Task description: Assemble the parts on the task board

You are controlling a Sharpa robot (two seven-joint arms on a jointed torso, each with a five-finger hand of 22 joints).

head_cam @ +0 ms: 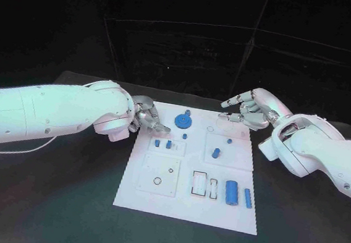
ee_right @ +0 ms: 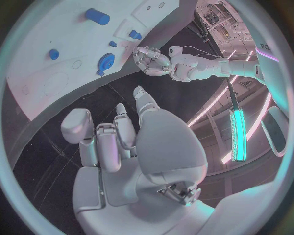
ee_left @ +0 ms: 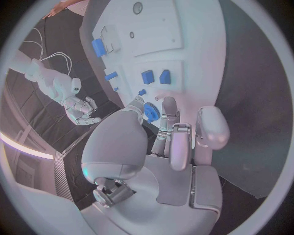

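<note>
Black table (head_cam: 56,190) fills most of what you see from the head camera, and the white task board (head_cam: 188,206) lies in its middle, long side running away from you.

Your left arm (head_cam: 32,114) reaches in to the board's far left edge. Its left hand (head_cam: 147,117) sits at that edge with fingers curled inward; in the left wrist view the fingertips (ee_left: 169,108) hang just beside the gear, and you cannot tell whether they touch it or hold anything.

Your right arm (head_cam: 332,156) comes in at the far right corner. The right hand (head_cam: 248,110) hovers off the board's far edge over the table, fingers apart and loosely bent, with nothing in them; the right wrist view shows the same spread fingers (ee_right: 107,142) above dark table.

On the board, the largest blue part is a cylinder (head_cam: 231,192) lying near the near right side, with a slimmer blue bar (head_cam: 247,198) just beside it. Left of those are two rectangular slots (head_cam: 199,183).

Farther up, a blue round gear (head_cam: 183,121) sits near the far edge, close to your left hand. A blue peg (head_cam: 215,151) stands in the right-hand panel. Two small blue blocks (head_cam: 162,144) sit side by side in the left panel.
</note>
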